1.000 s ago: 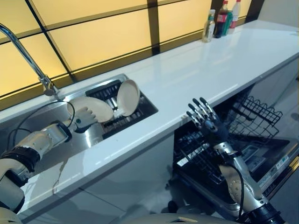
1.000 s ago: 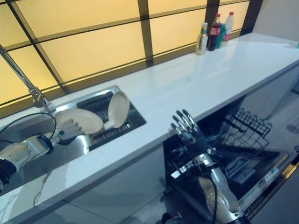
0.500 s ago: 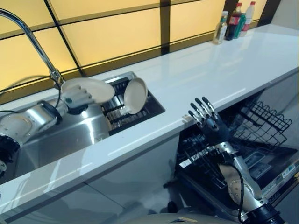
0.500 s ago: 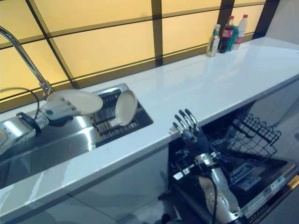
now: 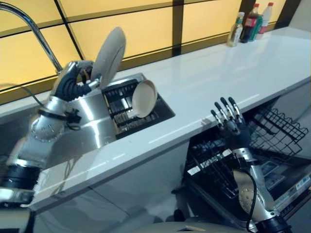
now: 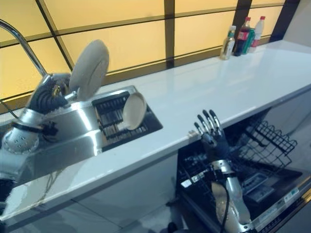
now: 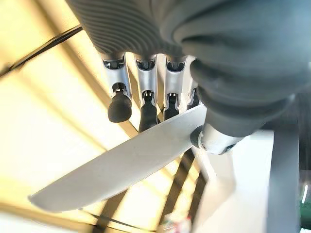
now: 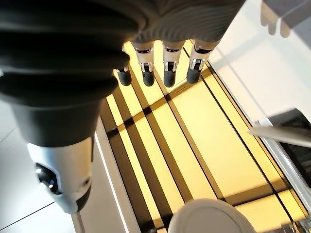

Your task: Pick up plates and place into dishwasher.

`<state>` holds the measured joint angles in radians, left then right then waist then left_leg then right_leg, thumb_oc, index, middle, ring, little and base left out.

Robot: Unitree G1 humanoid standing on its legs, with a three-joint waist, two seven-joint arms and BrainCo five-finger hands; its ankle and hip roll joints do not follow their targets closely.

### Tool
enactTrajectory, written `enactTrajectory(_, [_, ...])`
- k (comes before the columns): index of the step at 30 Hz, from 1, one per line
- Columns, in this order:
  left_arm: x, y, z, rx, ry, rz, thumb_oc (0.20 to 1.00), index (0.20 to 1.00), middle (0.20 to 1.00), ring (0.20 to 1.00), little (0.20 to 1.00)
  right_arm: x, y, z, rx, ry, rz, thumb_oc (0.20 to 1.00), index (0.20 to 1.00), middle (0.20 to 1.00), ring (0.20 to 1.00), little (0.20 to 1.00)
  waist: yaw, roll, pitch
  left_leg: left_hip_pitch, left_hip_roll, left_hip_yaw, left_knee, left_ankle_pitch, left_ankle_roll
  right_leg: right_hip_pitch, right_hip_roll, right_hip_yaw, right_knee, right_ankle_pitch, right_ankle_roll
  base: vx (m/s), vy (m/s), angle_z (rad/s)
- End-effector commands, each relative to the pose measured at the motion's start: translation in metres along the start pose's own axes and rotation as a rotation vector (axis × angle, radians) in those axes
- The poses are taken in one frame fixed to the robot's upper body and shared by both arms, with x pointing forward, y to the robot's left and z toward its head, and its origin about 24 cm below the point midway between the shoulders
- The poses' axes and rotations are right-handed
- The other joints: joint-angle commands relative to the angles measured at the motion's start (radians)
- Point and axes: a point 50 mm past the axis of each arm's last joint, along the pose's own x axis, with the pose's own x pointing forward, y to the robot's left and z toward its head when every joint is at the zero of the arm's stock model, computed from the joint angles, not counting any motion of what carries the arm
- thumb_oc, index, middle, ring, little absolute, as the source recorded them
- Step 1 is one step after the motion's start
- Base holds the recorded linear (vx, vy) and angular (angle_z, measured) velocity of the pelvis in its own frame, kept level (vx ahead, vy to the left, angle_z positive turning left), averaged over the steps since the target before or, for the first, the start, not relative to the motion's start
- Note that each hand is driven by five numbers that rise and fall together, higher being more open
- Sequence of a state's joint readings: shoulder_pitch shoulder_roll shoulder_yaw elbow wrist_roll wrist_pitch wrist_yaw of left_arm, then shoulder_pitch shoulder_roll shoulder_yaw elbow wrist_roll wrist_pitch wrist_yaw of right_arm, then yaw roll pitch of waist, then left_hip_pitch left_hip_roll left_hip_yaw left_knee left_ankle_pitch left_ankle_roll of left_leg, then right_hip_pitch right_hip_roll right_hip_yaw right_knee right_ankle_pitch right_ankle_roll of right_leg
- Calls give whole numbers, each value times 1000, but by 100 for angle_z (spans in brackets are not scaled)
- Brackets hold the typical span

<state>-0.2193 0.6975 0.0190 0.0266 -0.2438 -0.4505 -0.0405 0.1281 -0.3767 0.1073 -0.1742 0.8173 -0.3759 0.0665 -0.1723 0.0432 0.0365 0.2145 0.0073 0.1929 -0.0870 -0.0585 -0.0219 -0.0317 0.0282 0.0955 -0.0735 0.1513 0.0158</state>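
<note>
The white counter lies bare between sink and far bottles.

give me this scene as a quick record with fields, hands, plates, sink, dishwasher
left hand: raised above the sink, fingers and thumb pinching a plate
held plate: cream, up on edge in the air
second plate: cream, standing on edge in the black rack inside the sink
sink: steel, set in the white counter
right hand: open, fingers straight and pointing up, in front of the dishwasher, holding nothing
dishwasher: door down, wire rack pulled out
bottles: far end of the counter
</note>
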Motion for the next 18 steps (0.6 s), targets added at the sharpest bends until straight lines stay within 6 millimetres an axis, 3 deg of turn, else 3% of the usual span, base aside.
enactTrajectory(1, [0,-3,13,-261,-88,-1,200,200,200,200,200,5,-3,20,-54,-145,-11,1000,1000,1000,1000,1000,0,-35,-49,-123,-18,-73,0,43,42,43,-32,-19,61,-123,92,-47,3,2])
enactTrajectory(2, [-3,-14,13,-401,-91,-26,200,200,200,200,200,7,-6,23,-61,-156,-15,1000,1000,1000,1000,1000,2,-37,-47,-124,-19,-76,0,42,43,44,-32,-19,59,-121,89,-38,2,0])
enactTrajectory(4, [-4,-24,13,-477,-93,-35,200,200,200,200,200,9,-5,23,-58,-161,-14,1000,1000,1000,1000,1000,3,-40,-45,-124,-19,-79,0,43,42,44,-32,-20,59,-121,87,-41,2,-2])
enactTrajectory(5, [-4,-43,13,-689,-108,-56,200,200,200,200,200,14,-3,20,-34,-153,1,1000,1000,1000,1000,1000,5,-44,-40,-123,-19,-81,0,42,43,45,-32,-20,58,-118,85,-61,0,-5])
enactTrajectory(8, [-4,-64,19,-892,-144,-97,200,200,200,200,200,17,4,11,21,-115,29,1000,1000,1000,1000,1000,7,-47,-41,-126,-17,-76,0,44,43,43,-33,-18,53,-112,83,-44,-6,-3])
enactTrajectory(14, [-2,-90,33,-1205,-234,-212,200,200,200,200,200,20,22,-8,144,-13,87,1000,1000,1000,1000,1000,4,-47,-41,-128,-13,-60,0,45,44,37,-35,-14,49,-103,82,-42,-6,-1])
enactTrajectory(18, [4,-100,45,-1273,-312,-281,200,200,200,200,200,22,31,-19,238,26,90,1000,1000,1000,1000,1000,-1,-41,-45,-126,-10,-46,0,44,44,36,-38,-13,46,-100,83,-24,0,0])
